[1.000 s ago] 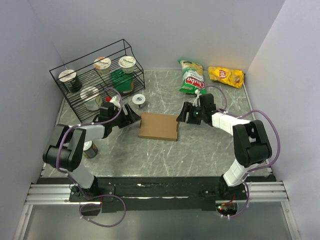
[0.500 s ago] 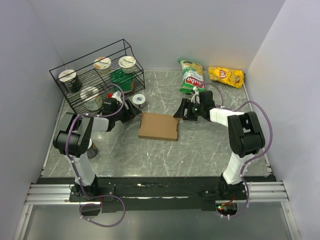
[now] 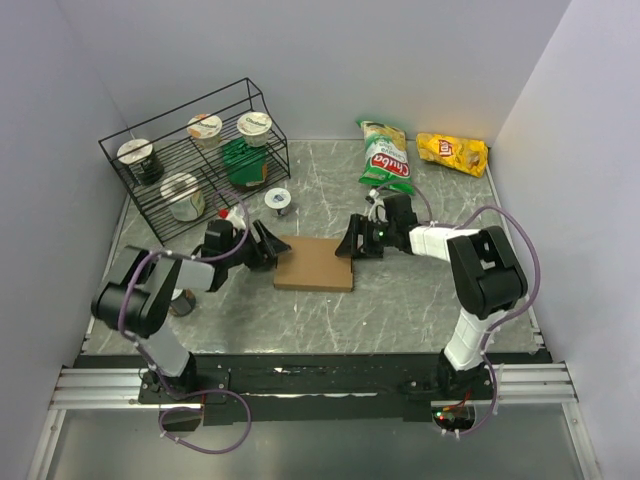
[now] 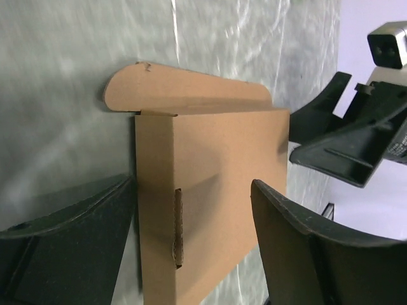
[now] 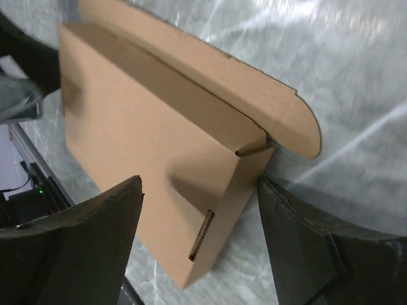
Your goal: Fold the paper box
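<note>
Moved: Both arms have come in toward each other over the last second, and the paper box (image 3: 315, 263) has slid a little toward the near edge of the table (image 3: 420, 300). We now have it bracketed end to end.
Paper box: it lies flat near the middle of the table, a closed brown slab. One rounded flap (image 4: 184, 89) is spread on the table along a long side, and a short slit (image 4: 178, 225) shows in the top face.
Left jaws: wide and low at the box's left end. In the left wrist view one finger (image 4: 70, 235) sits by the box's edge and the other (image 4: 305, 254) hangs over the top face. We cannot tell whether either touches the cardboard, and nothing is gripped.
Right jaws: wide as well, at the box's right end. In the right wrist view a finger (image 5: 70, 248) stands on each side of the near corner, holding nothing.
Step, as we judge it: lining up on the two ends before working the loose flap.
Risk of sliding: the slab is light and the table looks smooth. If we press from one end first, we expect the box to skate away or turn.
Risk of buckling: if both ends are squeezed together, the flat panel could bow or crease off its score lines.
Risk at the flap: a finger coming down on the spread flap could pin or crumple it.
</note>
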Tool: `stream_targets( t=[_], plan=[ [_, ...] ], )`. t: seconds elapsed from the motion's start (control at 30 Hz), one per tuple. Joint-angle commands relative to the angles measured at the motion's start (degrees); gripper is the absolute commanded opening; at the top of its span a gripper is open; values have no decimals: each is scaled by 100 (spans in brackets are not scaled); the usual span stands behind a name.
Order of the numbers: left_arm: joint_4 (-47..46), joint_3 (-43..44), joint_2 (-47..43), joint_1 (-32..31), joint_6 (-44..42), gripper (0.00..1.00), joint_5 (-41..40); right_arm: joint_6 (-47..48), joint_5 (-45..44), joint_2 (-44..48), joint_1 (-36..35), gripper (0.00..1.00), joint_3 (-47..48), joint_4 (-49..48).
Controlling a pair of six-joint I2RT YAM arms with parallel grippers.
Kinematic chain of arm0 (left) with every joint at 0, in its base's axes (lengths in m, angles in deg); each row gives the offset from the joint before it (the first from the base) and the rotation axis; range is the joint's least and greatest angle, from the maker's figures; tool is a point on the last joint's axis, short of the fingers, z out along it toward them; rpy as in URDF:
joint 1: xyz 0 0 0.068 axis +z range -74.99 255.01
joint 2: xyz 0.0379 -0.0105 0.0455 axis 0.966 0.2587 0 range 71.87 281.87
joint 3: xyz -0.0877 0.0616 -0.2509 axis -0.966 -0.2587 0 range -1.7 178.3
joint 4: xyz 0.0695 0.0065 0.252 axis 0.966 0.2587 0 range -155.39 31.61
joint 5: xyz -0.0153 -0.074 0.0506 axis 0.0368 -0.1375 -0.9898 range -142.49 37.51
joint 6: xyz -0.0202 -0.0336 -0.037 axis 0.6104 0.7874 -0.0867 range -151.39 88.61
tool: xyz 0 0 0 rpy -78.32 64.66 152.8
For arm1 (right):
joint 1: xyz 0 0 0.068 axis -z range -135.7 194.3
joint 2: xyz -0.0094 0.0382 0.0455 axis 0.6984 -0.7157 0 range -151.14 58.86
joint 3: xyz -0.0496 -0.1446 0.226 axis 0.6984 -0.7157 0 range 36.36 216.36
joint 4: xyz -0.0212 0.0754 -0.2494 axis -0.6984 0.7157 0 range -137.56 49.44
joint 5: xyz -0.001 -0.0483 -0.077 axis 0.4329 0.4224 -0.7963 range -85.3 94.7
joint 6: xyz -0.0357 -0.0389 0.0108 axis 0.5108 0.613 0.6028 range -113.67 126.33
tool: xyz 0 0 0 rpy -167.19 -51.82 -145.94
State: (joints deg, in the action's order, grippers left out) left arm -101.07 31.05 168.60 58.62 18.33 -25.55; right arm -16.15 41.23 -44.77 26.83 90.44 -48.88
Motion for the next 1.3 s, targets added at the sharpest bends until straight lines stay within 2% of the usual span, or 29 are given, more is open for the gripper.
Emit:
stream_targets(
  t=[0.0,0.07,0.2,0.27,0.3,0.4,0.57,0.77,0.87,1.0,1.13,1.2,1.27],
  plan=[
    [16,-497,-874,-243,144,78,-355,-195,-514,528,-256,80,-486,80],
    [271,-716,-1128,-295,135,78,-549,-292,-516,590,-318,80,-723,-43],
    [106,-1016,-1270,-558,223,79,-646,-546,-428,564,-440,80,-1092,-359],
    [-201,-1278,-1358,-664,275,80,-558,-634,-210,529,-441,79,-1312,-587],
    [-698,-1393,-1411,-665,441,80,-497,-678,-165,511,-441,79,-1356,-702],
    [-1080,-1614,-1726,-700,705,78,-391,-644,-155,519,-450,78,-1444,-685],
    [-809,-1641,-2656,-1007,777,79,-926,-600,-155,608,-459,79,-1611,-676],
    [-739,-1728,-3256,-1218,882,80,-1269,-784,-6,555,-459,78,-1761,-983],
    [-616,-1667,-3196,-1245,768,82,-1279,-925,152,555,-467,78,-1840,-1229],
    [-896,-1588,-2809,-1306,917,81,-1112,-1039,293,546,-450,78,-1840,-1353],
    [-651,-1386,-2580,-1516,865,79,-1260,-1074,293,651,-459,78,-1875,-1397],
    [-520,-1342,-2589,-1561,795,77,-1314,-1083,284,687,-459,78,-1884,-1380],
    [-326,-1263,-2667,-1570,707,70,-1375,-1083,267,774,-459,78,-1902,-1362]
  ],
)
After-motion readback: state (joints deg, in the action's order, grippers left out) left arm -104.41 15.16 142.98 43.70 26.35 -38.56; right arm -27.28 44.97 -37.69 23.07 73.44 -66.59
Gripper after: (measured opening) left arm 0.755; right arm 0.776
